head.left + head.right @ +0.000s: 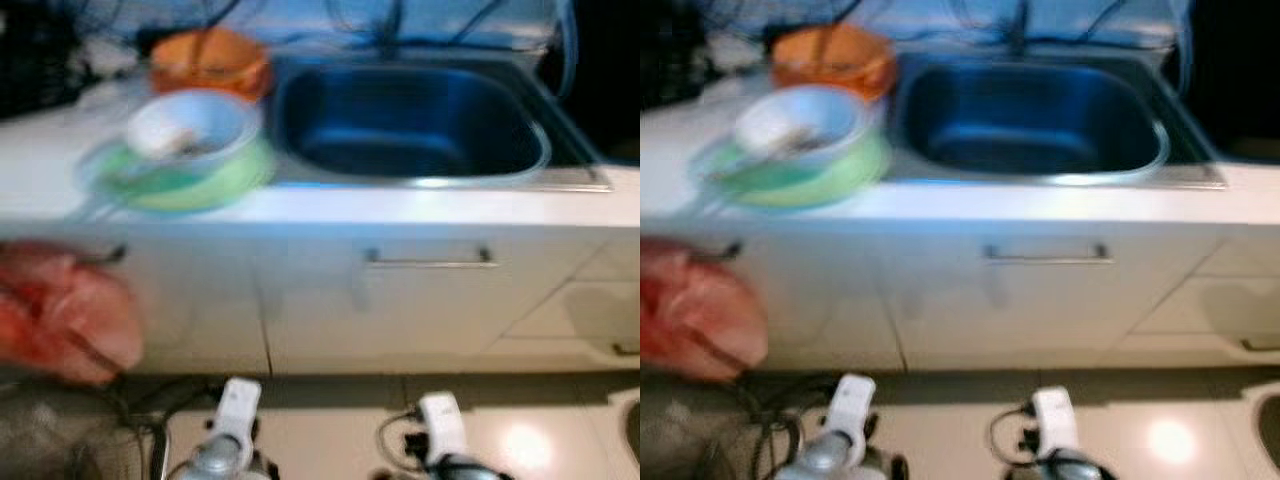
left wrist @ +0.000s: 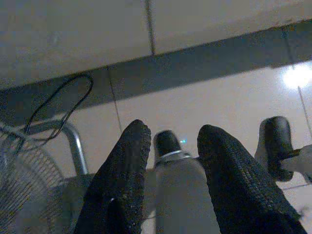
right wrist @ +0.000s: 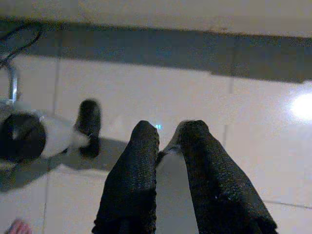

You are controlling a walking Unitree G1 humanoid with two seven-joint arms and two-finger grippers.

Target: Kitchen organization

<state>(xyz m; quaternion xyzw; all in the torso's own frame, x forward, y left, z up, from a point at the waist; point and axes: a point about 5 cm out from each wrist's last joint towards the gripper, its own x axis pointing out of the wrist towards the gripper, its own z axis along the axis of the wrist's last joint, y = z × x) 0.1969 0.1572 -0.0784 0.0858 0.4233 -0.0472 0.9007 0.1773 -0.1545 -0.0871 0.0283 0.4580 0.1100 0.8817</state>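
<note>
Currently both arms hang low in front of the cabinet, each gripper aimed at the tiled floor [image 2: 204, 97].

Left gripper [image 2: 173, 146]: open and empty, with nothing between the two fingers [image 2: 129, 165]. The arm just hangs empty while the robot stands before the counter. A wire fan guard [image 2: 24, 195] lies beside this gripper, and a loose cable [image 2: 58, 102] runs beyond it.

Right gripper [image 3: 168, 141]: fingers a little apart, with a thin pale shape showing between them; what it is, and whether anything is held, cannot be told.

Well above and ahead of both grippers, the counter [image 1: 400, 205] carries a green plate [image 1: 190, 185] with a pale bowl [image 1: 185, 125] stacked on it, an orange container [image 1: 210, 60] behind them, and the steel sink [image 1: 410, 120] to their side. A red bag [image 1: 60, 310] hangs beside the cabinet front, and a drawer handle [image 1: 430, 260] sits below the sink.

Judgement: the left gripper holds nothing to store yet; whether the right one does cannot be told.
</note>
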